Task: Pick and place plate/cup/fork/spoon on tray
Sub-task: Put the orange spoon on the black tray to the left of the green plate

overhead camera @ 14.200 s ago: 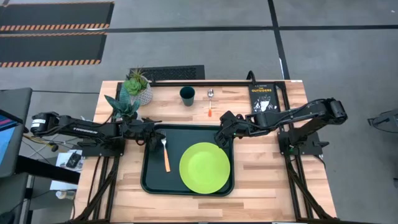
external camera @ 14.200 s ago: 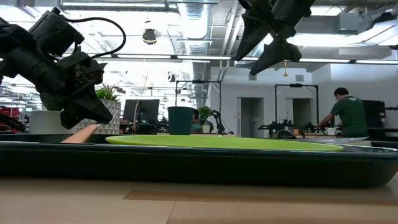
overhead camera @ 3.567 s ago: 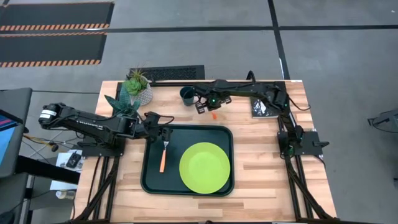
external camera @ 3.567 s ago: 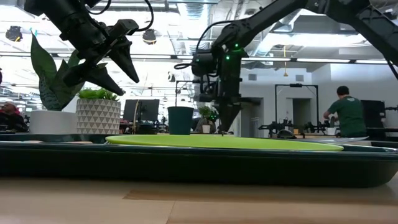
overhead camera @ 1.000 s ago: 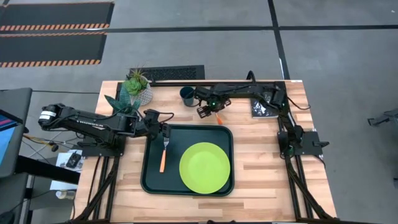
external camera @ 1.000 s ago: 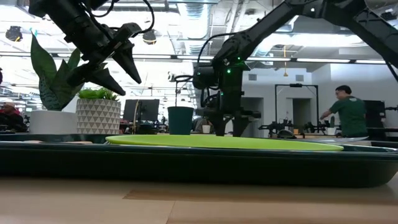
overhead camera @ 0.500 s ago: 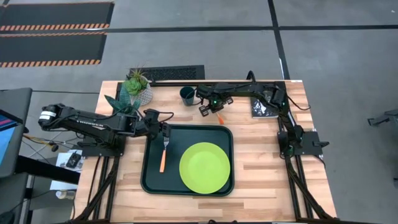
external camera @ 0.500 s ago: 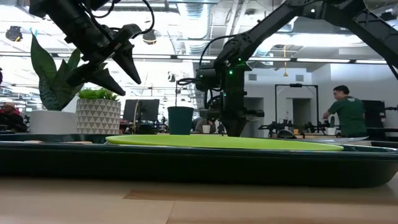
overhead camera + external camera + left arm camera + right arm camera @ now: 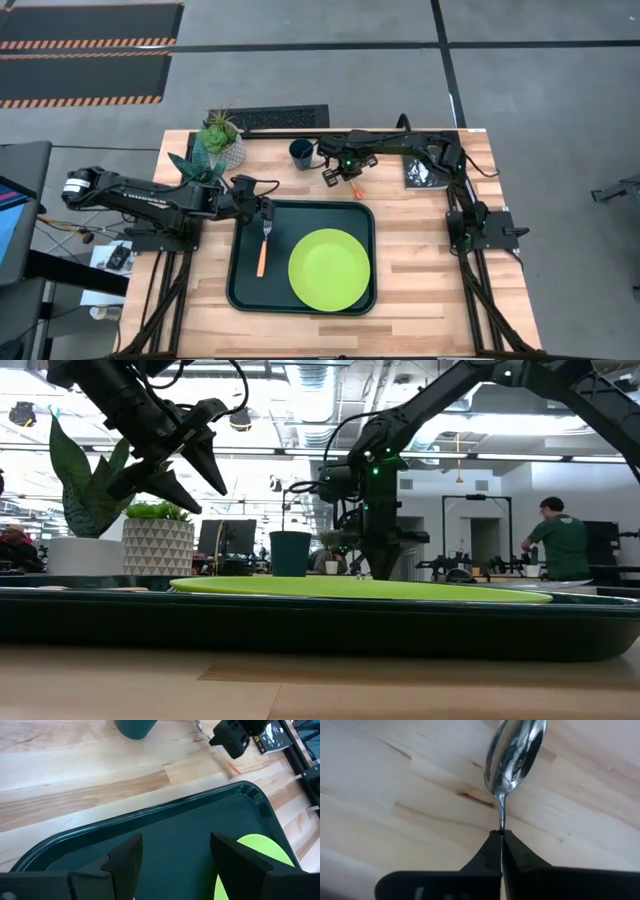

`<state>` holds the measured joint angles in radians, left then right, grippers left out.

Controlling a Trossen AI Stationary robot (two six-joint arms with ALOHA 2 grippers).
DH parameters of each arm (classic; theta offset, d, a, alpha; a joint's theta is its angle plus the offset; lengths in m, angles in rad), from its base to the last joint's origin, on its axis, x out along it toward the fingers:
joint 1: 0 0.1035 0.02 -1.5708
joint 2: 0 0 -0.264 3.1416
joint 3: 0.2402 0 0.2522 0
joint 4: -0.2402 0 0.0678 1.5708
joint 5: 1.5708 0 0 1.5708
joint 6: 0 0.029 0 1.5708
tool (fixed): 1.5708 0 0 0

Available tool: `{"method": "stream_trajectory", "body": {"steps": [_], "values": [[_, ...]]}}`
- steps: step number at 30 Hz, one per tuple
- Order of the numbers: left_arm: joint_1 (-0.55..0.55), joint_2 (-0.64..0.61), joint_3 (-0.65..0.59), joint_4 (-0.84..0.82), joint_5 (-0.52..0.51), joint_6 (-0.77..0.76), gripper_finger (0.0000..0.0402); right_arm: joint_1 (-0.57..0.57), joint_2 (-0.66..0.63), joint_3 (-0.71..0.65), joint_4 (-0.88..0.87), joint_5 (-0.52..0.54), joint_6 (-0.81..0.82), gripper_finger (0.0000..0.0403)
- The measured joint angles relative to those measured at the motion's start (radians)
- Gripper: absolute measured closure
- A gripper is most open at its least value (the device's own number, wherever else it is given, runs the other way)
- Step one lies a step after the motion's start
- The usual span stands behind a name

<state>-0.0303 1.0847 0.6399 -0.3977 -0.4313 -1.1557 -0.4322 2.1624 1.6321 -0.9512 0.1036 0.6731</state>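
Observation:
The dark green tray (image 9: 243, 290) holds the lime-green plate (image 9: 329, 270) and the orange-handled fork (image 9: 262, 252). My left gripper (image 9: 263, 208) hovers open over the tray's far left corner (image 9: 60, 850), above the fork's tines. The dark green cup (image 9: 302, 153) stands on the table beyond the tray. Just right of the cup, my right gripper (image 9: 336, 176) is shut on the spoon (image 9: 514, 751). The spoon's orange handle end (image 9: 352, 191) sticks out toward the tray. My right gripper pinches the spoon's thin metal neck (image 9: 500, 822), just behind the oval bowl, between its two fingertips. The fingers come from above, pointing down. The bowl sticks out past the fingertips over the wood. I cannot tell whether the spoon is clear of the table.
Two potted plants (image 9: 218, 140) stand at the table's far left. A black book (image 9: 421, 160) lies at the far right. Bare wood lies right of the tray and at the near edge. A person (image 9: 558, 545) is in the room behind.
My right gripper has shut its fingers, which stood apart over the spoon a second ago, and has taken hold of the spoon's neck.

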Motion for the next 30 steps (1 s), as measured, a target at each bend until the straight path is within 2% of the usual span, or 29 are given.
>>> {"method": "stream_trajectory", "body": {"steps": [10, 18, 21, 26, 30], "values": [[0.000, 0.000, 0.000, 0.001, -0.013, 0.000, 0.0182, 0.060, -0.020, 0.001, -0.086, -0.003, -0.004, 0.0400], [0.000, 0.000, 0.000, 0.016, -0.023, 0.000, 0.0182, 0.144, -0.172, 0.003, -0.089, 0.024, 0.019, 0.0401], [0.003, 0.000, -0.002, 0.071, -0.024, 0.001, 0.0182, 0.184, -0.249, 0.004, -0.070, 0.035, 0.025, 0.0401], [0.036, 0.000, -0.026, 0.261, 0.005, -0.009, 0.0182, 0.297, -0.349, 0.005, -0.007, 0.079, -0.020, 0.0401], [0.070, 0.000, -0.027, 0.356, 0.006, -0.095, 0.0182, 0.400, -0.376, 0.005, -0.018, 0.208, -0.161, 0.0402]]}}
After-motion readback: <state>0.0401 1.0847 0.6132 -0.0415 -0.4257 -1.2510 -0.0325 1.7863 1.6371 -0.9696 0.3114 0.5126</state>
